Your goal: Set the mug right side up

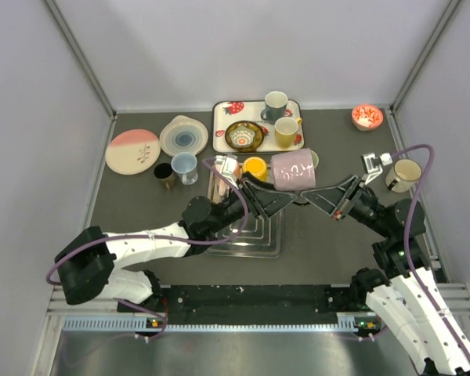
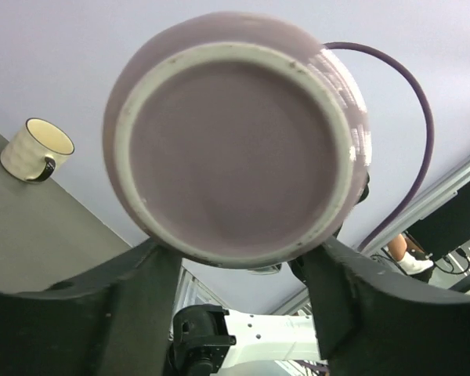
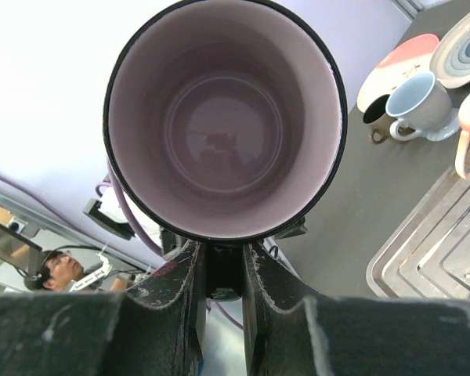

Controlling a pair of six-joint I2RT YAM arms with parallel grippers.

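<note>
The lilac mug (image 1: 294, 171) hangs on its side in the air above the table's middle, between both grippers. The left wrist view faces its flat base (image 2: 235, 141). The right wrist view looks straight into its open mouth (image 3: 223, 117). My right gripper (image 1: 319, 196) (image 3: 223, 262) is shut on the dark handle under the rim. My left gripper (image 1: 276, 197) (image 2: 239, 258) has its jaws spread wide, and its fingertips (image 2: 157, 258) flank only the lower edge of the base.
A metal tray (image 1: 254, 235) lies under the grippers. Behind the mug are a yellow cup (image 1: 255, 167) and a white serving tray (image 1: 219, 141) with mugs and a bowl. Plates (image 1: 133, 150) and small cups (image 1: 184, 166) stand at the left. A cream mug (image 1: 406, 174) and a red bowl (image 1: 366, 117) stand at the right.
</note>
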